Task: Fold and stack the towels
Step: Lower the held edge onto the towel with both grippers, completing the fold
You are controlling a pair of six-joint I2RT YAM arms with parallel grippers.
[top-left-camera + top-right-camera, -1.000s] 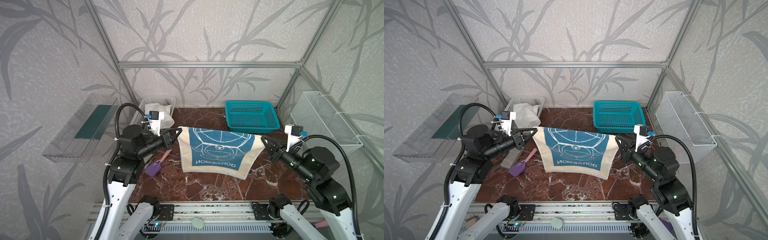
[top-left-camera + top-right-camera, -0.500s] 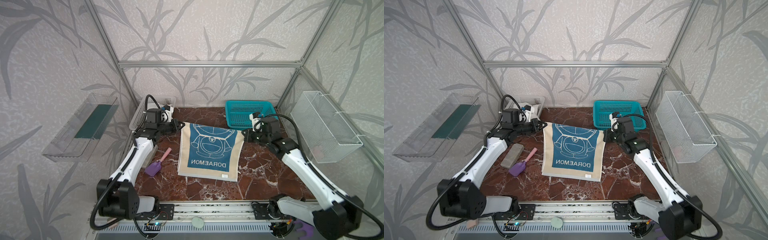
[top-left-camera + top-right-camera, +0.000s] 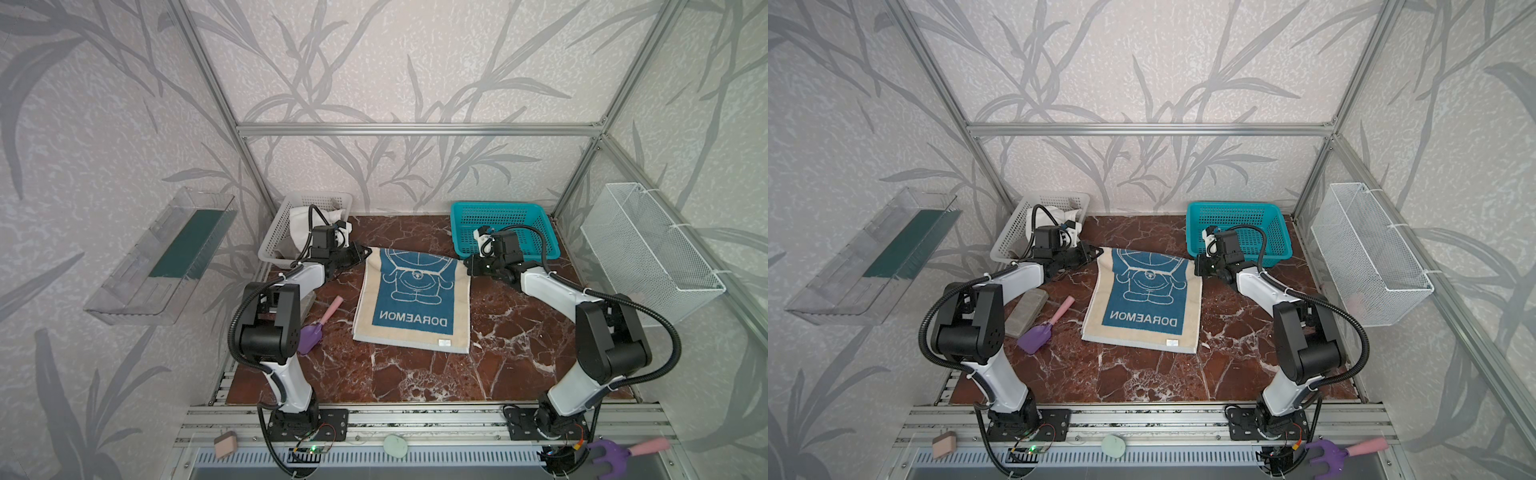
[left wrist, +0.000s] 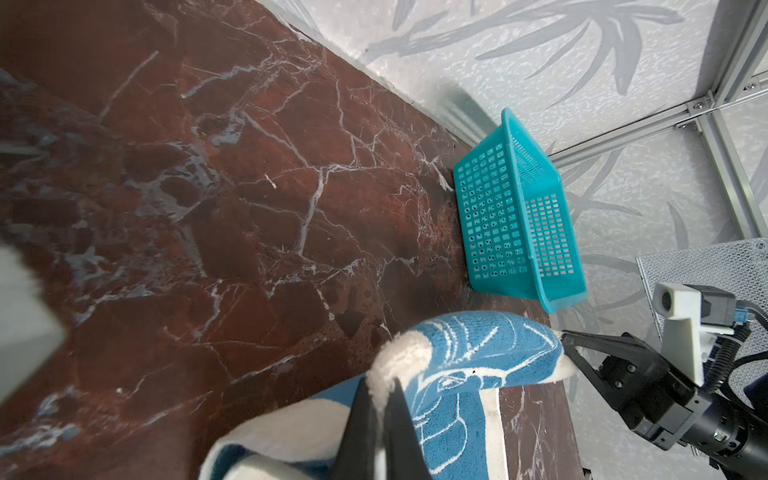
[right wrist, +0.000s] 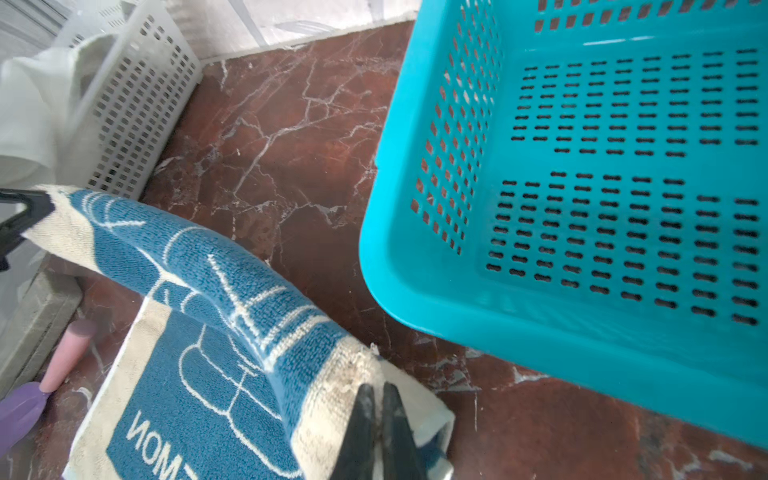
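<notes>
1. Over the last second both arms have carried the Doraemon towel [image 3: 411, 299] from the front, where it hung spread in the air, towards the back. It now lies print-up in the middle of the tabletop [image 3: 415, 374], with only its far edge raised.
2. The left end effector [image 3: 368, 251] is clenched on the far-left corner, and the right end effector [image 3: 466, 266] on the far-right corner.
3. Judgement: the first fold, in half, is nearly complete.
4. The white towel [image 3: 297, 226] sits bunched in the white basket [image 3: 274, 232]. The grey towel cannot be made out with certainty.
5. The empty teal basket [image 3: 540, 232] stands just beside the right end effector. The purple scoop [image 3: 316, 328] and grey slab [image 3: 1027, 311] lie left of the towel, apart from it.
</notes>
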